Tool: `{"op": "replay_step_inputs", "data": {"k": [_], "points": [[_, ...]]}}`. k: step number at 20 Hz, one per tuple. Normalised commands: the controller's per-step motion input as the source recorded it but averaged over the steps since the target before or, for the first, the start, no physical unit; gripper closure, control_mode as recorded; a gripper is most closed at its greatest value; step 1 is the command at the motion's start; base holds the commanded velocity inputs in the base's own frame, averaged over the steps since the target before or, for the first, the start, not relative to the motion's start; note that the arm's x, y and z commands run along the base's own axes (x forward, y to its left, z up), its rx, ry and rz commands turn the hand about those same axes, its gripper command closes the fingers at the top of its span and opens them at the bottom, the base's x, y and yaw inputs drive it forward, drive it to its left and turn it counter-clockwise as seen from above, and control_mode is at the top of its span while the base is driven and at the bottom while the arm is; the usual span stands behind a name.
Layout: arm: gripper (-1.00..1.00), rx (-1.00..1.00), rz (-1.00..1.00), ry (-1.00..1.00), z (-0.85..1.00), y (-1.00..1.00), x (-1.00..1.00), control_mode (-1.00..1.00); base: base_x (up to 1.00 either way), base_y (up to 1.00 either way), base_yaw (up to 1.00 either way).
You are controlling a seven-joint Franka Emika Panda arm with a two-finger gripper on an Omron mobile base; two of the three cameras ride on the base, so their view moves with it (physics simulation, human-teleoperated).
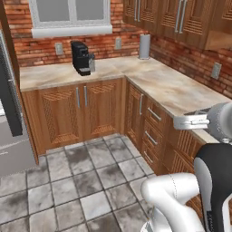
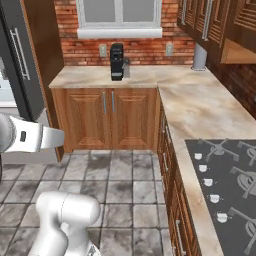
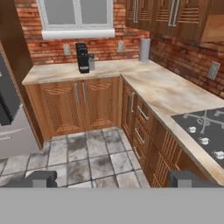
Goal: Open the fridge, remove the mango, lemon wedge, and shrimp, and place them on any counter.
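Note:
The fridge (image 1: 10, 136) stands at the far left, cut off by the frame edge; its dark door with a silver bar handle (image 2: 20, 52) also shows at the left of the hand view (image 3: 8, 109). The mango, lemon wedge and shrimp are out of view. The beige marbled counter (image 1: 176, 88) runs along the back wall and down the right side (image 3: 162, 92). A black cooktop (image 2: 230, 185) is set in it. My gripper (image 3: 113, 179) is open and holds nothing. It hangs over the tiled floor, pointing at the corner cabinets, well away from the fridge.
A black coffee machine (image 1: 80, 57) and a grey cylinder (image 1: 144, 46) stand on the back counter. Brown base cabinets (image 3: 83, 105) with drawers line the corner, and wall cabinets hang at the upper right. Grey floor tiles (image 1: 90, 181) lie between me and the cabinets.

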Motion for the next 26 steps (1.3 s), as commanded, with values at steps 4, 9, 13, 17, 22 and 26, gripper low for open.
{"op": "replay_step_inputs", "data": {"k": [4,9,13,17,22,26], "points": [[-1.0,0.0,0.0,0.0,0.0,0.0,0.0,1.0,0.0,0.04,0.0],[-1.0,0.0,0.0,0.0,0.0,0.0,0.0,1.0,0.17,0.29,0.0],[-1.0,0.0,0.0,0.0,0.0,0.0,0.0,1.0,0.43,0.95,0.0],[-1.0,0.0,0.0,0.0,0.0,0.0,0.0,1.0,0.63,1.0,0.08],[-1.0,0.0,0.0,0.0,0.0,0.0,0.0,1.0,0.61,1.0,0.1],[-1.0,0.0,0.0,0.0,0.0,0.0,0.0,1.0,0.53,1.0,0.09]]}}
